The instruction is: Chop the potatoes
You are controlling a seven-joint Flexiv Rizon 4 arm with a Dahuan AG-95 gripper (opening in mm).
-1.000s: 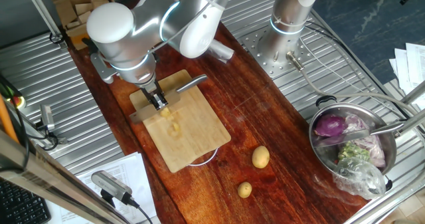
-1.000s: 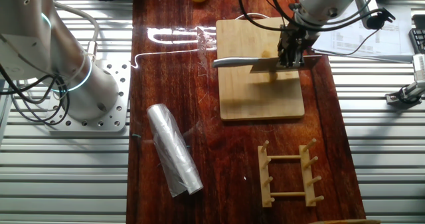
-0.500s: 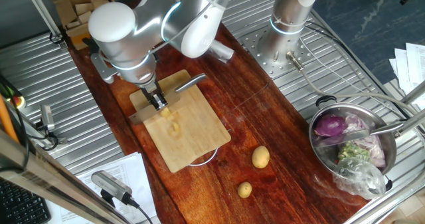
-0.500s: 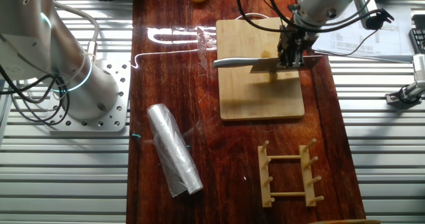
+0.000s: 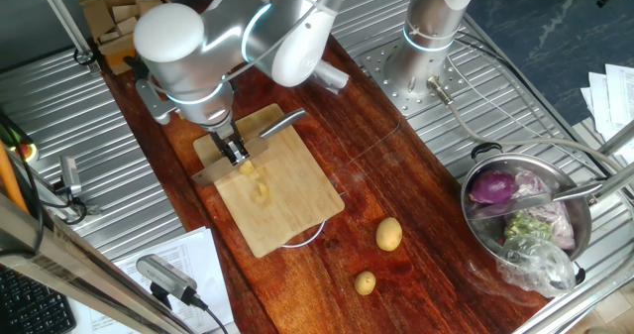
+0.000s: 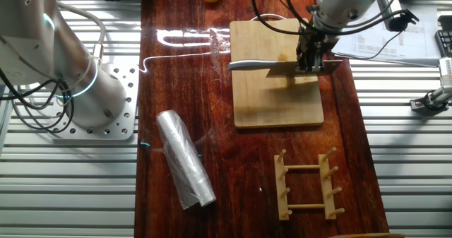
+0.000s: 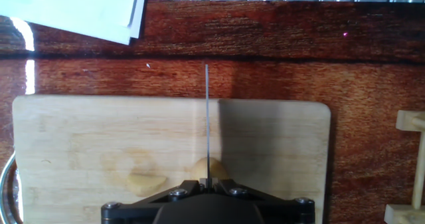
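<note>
The tool (image 6: 308, 60) grips the cleaver (image 6: 272, 67) over the cutting board (image 5: 269, 189) — potatoes (image 5: 256, 184) partly cut near its centre (two whole potatoes (image 5: 388, 234) wait at 4 o'clock), so chopping looks unfinished.

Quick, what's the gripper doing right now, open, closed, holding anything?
Gripper: closed on the cleaver, blade edge-down over the potato pieces on the cutting board.
</note>
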